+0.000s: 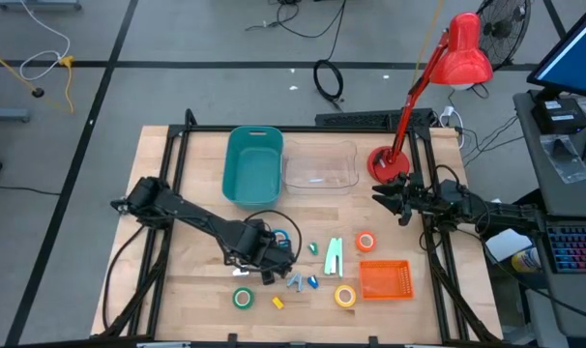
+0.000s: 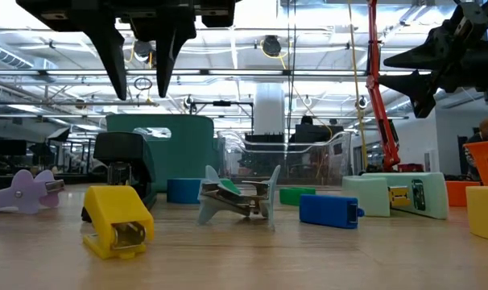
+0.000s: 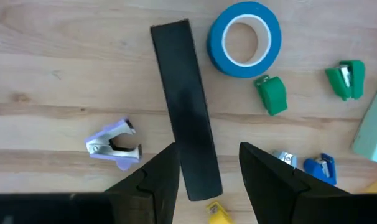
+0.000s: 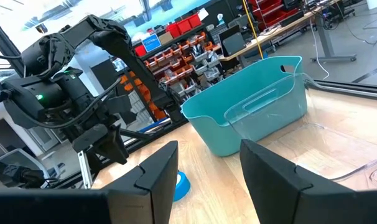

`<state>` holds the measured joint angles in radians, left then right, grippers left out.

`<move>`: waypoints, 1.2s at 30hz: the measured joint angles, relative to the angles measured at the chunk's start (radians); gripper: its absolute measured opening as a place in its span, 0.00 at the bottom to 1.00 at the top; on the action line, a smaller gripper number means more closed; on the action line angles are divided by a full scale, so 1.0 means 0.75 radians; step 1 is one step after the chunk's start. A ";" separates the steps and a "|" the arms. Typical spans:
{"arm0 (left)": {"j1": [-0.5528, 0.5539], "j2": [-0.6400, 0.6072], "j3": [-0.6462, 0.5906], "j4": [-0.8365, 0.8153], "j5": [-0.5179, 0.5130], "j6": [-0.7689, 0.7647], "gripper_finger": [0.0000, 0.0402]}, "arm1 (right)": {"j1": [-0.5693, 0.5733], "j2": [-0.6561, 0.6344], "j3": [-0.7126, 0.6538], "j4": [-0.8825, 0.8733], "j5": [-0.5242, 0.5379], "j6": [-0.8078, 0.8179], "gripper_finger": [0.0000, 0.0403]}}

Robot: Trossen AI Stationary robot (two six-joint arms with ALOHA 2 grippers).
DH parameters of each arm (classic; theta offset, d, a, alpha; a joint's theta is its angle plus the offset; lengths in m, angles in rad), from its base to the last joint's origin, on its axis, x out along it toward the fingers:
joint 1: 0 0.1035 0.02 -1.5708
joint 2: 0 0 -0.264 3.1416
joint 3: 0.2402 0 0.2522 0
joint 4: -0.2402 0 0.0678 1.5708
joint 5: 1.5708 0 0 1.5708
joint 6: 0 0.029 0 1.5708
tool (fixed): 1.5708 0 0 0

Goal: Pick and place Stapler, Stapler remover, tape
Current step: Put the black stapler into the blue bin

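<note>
Directly under the left end effector (image 3: 208,163), whose fingers stand apart and empty, lies the black stapler (image 3: 184,106): rigid, likely the heaviest piece, smooth-topped. Best taken across its narrow width near mid-length. Blue tape roll (image 3: 244,38) just beside the stapler's far end; lilac staple remover (image 3: 114,144) near its other side. Right end effector (image 1: 401,200) waits well apart from the stapler, fingers apart, empty. Wooden surface (image 1: 191,300); workshop beyond.
</note>
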<state>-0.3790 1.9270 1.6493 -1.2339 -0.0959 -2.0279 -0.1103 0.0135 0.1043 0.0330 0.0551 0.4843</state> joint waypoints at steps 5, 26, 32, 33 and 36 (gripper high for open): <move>0.000 0.000 0.000 -0.004 0.030 -0.047 0.47 | 0.000 0.000 0.000 0.000 0.000 0.000 0.42; 0.057 -0.002 -0.088 0.040 0.029 -0.012 0.90 | 0.000 0.000 0.000 0.000 0.000 0.001 0.42; 0.078 0.006 -0.106 0.105 0.042 0.003 0.90 | 0.000 0.000 0.000 0.000 0.001 0.001 0.42; 0.082 0.011 -0.120 0.145 0.048 0.004 0.90 | 0.000 0.000 0.000 0.000 0.001 0.001 0.42; 0.089 0.020 -0.162 0.237 0.054 0.011 0.90 | 0.000 0.000 0.000 -0.002 0.001 -0.001 0.42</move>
<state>-0.3119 1.9418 1.5277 -1.0560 -0.0552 -2.0197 -0.1104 0.0135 0.1043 0.0316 0.0555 0.4839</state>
